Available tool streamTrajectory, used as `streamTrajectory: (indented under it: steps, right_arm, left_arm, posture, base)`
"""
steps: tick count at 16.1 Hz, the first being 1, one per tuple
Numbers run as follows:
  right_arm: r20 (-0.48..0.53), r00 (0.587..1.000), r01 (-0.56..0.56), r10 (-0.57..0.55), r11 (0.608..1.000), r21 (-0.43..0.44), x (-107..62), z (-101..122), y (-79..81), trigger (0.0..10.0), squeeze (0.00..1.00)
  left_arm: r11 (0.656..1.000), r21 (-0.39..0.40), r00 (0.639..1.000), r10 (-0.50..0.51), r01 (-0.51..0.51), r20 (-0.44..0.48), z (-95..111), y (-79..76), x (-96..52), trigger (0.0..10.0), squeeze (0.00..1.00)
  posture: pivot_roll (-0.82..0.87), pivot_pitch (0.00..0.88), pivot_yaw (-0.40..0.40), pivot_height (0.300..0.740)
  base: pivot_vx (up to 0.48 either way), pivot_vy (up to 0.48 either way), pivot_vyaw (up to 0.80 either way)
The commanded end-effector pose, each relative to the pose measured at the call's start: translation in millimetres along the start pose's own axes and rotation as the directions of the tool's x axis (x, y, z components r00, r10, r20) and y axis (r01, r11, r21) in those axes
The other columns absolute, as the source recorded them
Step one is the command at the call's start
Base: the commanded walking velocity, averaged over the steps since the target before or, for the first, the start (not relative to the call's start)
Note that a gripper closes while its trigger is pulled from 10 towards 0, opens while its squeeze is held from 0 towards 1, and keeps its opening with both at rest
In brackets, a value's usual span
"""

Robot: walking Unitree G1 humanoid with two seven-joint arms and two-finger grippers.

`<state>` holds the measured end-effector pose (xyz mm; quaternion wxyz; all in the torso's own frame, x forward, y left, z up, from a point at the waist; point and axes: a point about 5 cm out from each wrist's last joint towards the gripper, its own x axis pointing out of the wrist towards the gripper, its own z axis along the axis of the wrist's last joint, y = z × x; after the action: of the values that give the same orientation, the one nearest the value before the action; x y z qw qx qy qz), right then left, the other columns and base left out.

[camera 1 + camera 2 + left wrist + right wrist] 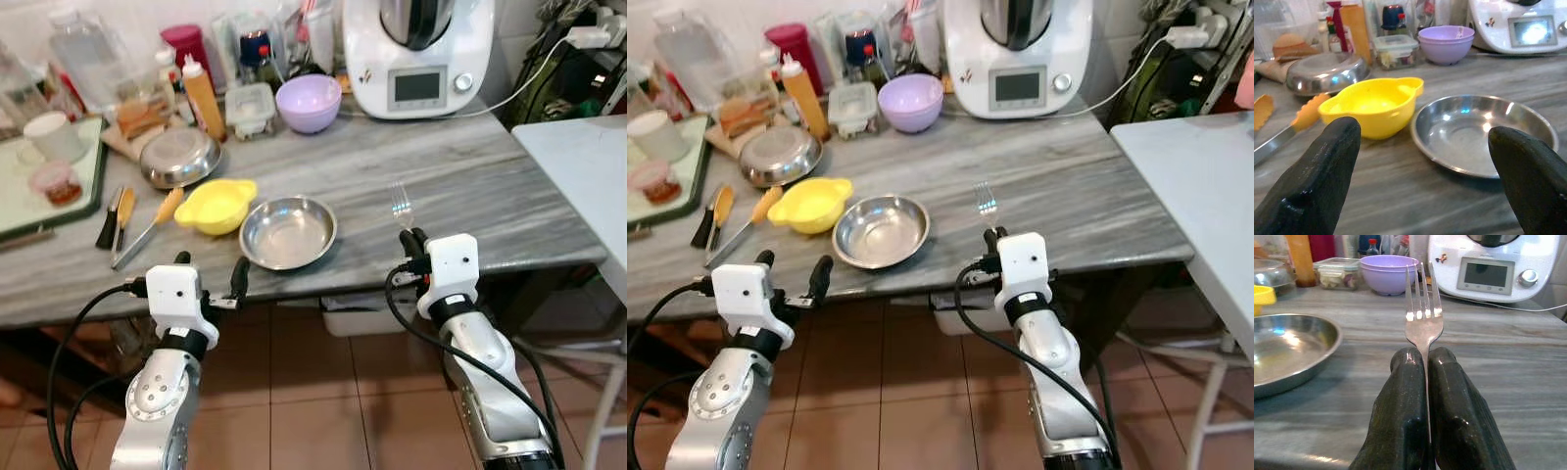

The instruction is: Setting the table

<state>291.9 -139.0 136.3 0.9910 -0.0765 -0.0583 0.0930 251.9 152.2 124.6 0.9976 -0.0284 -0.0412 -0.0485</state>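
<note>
You have the right pincer point(411, 238) closed tight on the handle of a shiny metal fork point(401, 204), its two black fingers point(1405, 396) pressed together on either side of the stem. The fork points away from the robot, tines forward and raised just above the near edge of the grey marbled worktop point(470, 176). It is not yet laid down.

The round, shallow stainless-steel plate point(288, 232) already sits near the front edge of the worktop, to the left of the fork and a little apart from it. Just beside that plate, on its far left side, stands a yellow plastic bowl with small handles point(217, 206); whether the two touch is hard to tell.

Your left pincer point(211, 279) hovers in front of the worktop's edge, fingers spread wide and gripping nothing, facing the gap between yellow bowl and steel plate.

Judging from this, you are partway in: a plate is out and a fork is in hand, but no cutlery lies next to the plate. What is left, as far as can be judged, is to set the fork down on the bare stretch of worktop to the right of the plate, then release it.
</note>
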Motion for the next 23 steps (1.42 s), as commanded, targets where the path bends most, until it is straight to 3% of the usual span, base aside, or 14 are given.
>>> streamTrajectory:
  steps: [1,14,18,23]
  right_arm:
    - [0.014,1.0,-0.001,0.001,1.0,0.008,-1.3,3,0.7,10.0,0.0]
    - [0.017,1.0,0.014,-0.014,1.0,0.018,4.2,5,0.1,10.0,0.0]
    - [0.014,0.999,0.029,-0.029,0.999,0.031,13.1,7,-4.1,10.0,0.0]
    - [-0.059,0.998,0.039,-0.031,0.989,0.141,32.5,4,1.0,10.0,0.0]
  left_arm:
    - [1.0,0.001,1.0,-0.005,0.005,0.002,1,1.4,-2.2,10.0,0.0]
    - [1.0,0.016,0.999,-0.009,0.01,-0.05,-7,5.5,-12.4,10.0,0.0]
    - [0.996,0.023,0.995,-0.08,0.082,-0.067,-9,-0.5,-18.7,10.0,0.0]
    - [0.99,0.04,0.988,-0.129,0.133,-0.08,-9,-4.4,-24.8,10.0,0.0]
  posture:
    - [-0.1,0.078,0.11,0.74]
    - [-0.09,0.098,0.112,0.74]
    - [-0.09,0.118,0.119,0.74]
    - [-0.07,0.141,0.119,0.74]
  base:
    - [0.277,0.0,0.0]
    - [0.042,0.0,0.0]
    - [0.0,0.0,0.0]
    - [0.0,0.0,0.0]
